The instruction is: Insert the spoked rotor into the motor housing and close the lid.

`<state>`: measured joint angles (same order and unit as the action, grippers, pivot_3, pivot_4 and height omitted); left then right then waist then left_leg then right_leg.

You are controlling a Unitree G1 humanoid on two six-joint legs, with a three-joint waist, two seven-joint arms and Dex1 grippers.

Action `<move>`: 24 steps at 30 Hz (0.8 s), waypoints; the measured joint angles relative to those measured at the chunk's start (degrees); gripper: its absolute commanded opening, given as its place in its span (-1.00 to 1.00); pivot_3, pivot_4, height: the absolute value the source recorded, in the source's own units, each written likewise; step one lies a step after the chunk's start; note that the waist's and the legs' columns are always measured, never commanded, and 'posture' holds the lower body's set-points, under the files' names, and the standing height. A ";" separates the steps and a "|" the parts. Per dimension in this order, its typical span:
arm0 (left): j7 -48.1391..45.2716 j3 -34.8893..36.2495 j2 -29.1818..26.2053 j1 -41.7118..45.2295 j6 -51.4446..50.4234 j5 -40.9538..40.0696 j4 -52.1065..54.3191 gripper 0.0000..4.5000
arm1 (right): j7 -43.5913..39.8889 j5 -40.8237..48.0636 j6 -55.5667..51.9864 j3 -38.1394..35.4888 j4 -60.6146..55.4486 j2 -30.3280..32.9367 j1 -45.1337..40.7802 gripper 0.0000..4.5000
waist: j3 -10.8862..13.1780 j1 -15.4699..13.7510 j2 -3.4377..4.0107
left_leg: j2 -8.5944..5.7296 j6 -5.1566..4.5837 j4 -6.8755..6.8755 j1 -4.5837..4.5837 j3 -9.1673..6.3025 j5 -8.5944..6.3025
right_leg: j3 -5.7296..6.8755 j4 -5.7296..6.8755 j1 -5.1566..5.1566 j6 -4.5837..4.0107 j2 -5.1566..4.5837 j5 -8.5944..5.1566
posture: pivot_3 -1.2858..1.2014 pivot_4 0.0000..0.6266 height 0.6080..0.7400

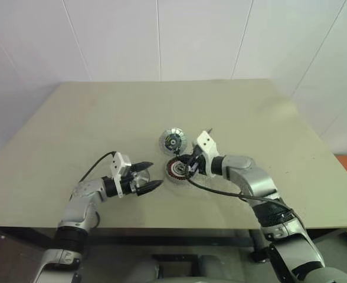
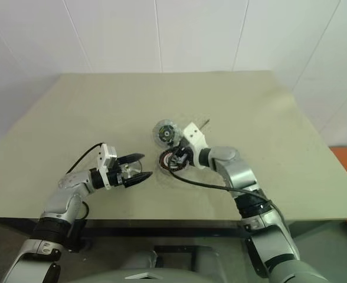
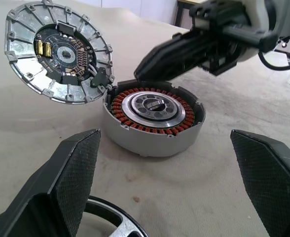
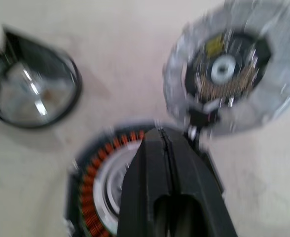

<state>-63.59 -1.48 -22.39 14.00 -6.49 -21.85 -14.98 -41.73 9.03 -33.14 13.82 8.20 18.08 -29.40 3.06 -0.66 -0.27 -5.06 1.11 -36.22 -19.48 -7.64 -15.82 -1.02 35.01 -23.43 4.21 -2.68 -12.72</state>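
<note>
Spoked rotor (image 3: 152, 105) sits beside motor housing (image 3: 155, 121) on the tabletop (image 1: 73, 130) — rigid metal, likely heavy and slippery; grip the lid (image 3: 56, 49) by its rim. Right gripper (image 3: 147, 71) clenched empty over the housing — left gripper (image 1: 152, 176) released.

No text, label, brand, number or sign can be read on anything in these views. The lid (image 3: 58, 52) carries a dark circuit board with small yellow parts, but no marking on it is legible.
</note>
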 measured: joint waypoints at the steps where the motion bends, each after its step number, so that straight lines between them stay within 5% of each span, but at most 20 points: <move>1: 0.00 0.00 0.01 0.03 0.12 0.01 -0.03 1.00 | 0.35 -0.84 0.56 0.48 0.61 0.06 0.01 -0.99 | 0.00 0.00 0.00 | 0.00 0.00 0.00 0.00 0.00 0.00 | 0.00 0.00 0.00 0.00 0.00 0.00 | 0.03 -1.00 1.00; 15: 0.02 0.01 0.09 0.07 0.80 0.04 -0.39 1.00 | 1.27 -3.25 2.17 1.35 2.81 -0.35 0.03 -0.99 | 0.00 -0.04 -0.01 | 0.00 0.00 -0.01 0.01 0.00 0.00 | 0.00 0.02 0.01 -0.01 0.00 0.01 | 0.03 -1.00 1.00; 24: 0.11 0.01 0.18 0.07 1.11 0.10 -0.63 1.00 | -1.18 3.68 -3.84 -1.30 0.36 -2.90 1.36 -0.99 | -0.01 -0.04 -0.01 | 0.00 0.00 -0.02 0.02 0.00 0.00 | -0.01 0.06 0.01 0.00 0.01 0.01 | 0.03 -1.00 1.00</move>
<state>-63.48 -1.47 -22.21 14.06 -5.38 -21.75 -15.61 -42.91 12.71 -36.98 12.52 8.56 15.18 -28.04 3.06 -0.70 -0.27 -5.06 1.11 -36.24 -19.46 -7.65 -15.81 -1.03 35.06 -23.43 4.20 -2.68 -12.71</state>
